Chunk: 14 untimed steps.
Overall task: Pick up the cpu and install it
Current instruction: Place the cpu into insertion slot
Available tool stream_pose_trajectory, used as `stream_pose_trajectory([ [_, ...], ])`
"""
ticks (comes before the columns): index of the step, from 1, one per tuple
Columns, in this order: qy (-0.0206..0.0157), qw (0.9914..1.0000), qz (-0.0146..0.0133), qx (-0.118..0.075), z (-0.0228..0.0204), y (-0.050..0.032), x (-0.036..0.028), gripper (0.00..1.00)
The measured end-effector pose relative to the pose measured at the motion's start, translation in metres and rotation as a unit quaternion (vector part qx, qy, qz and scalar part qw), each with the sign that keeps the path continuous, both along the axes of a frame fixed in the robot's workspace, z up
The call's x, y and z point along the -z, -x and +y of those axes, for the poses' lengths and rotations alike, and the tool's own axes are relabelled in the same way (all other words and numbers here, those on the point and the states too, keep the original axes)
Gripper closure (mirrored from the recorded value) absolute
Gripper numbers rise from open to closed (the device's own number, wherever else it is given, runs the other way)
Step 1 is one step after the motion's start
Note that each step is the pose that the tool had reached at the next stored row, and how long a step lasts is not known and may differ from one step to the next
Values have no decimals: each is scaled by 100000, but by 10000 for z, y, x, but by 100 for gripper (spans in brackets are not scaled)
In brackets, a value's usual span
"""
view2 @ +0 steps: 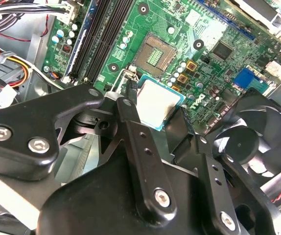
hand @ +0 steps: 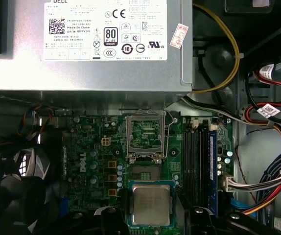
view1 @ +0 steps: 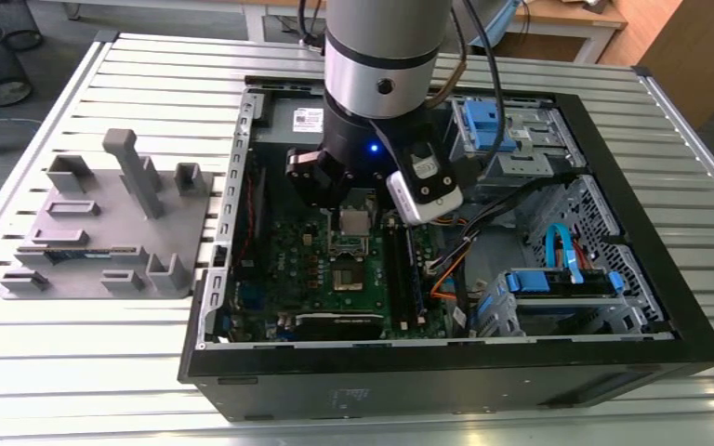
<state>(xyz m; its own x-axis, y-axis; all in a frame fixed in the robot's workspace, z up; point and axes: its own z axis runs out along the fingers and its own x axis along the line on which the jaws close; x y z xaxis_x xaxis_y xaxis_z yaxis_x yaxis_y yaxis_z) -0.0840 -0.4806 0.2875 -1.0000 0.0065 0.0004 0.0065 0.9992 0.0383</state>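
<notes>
Exterior view: arm stands over an open computer case [view1: 456, 376] on a slatted metal table [view1: 85, 372]. A grey fixture plate [view1: 109, 223] lies on the table just beside the case, toward the exterior view's left.

- gripper [view1: 354, 209] is down inside the case, over the green motherboard [view1: 320, 269].
- cpu [view1: 353, 220] sits between the jaws, silver top up, roughly level.

Second wrist view: two black fingers [view2: 130, 122] close in on opposite edges of the cpu [view2: 157, 103], so the gripper [view2: 156, 105] is clamped on the chip. The chip hangs clear of the motherboard [view2: 214, 73] and is not seated. The open socket [view2: 154, 53] shows on the board beyond the chip, bare inside. A black fan [view2: 250, 142] lies off to one side.

First wrist view:
- cpu [hand: 151, 204], with its green rim and silver lid, shows just beside the socket [hand: 145, 137], offset from it rather than centred over it.
- memory slots [hand: 199, 156] run alongside the socket.
- the grey power supply [hand: 106, 58] sits beyond the board's far edge.
- bundled cables [hand: 272, 181] run past the memory slots.
</notes>
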Motion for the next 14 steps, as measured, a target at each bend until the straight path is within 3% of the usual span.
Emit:
stream_pose_trajectory([
  [14,144,100000,3,-1,0,4,98,53],
])
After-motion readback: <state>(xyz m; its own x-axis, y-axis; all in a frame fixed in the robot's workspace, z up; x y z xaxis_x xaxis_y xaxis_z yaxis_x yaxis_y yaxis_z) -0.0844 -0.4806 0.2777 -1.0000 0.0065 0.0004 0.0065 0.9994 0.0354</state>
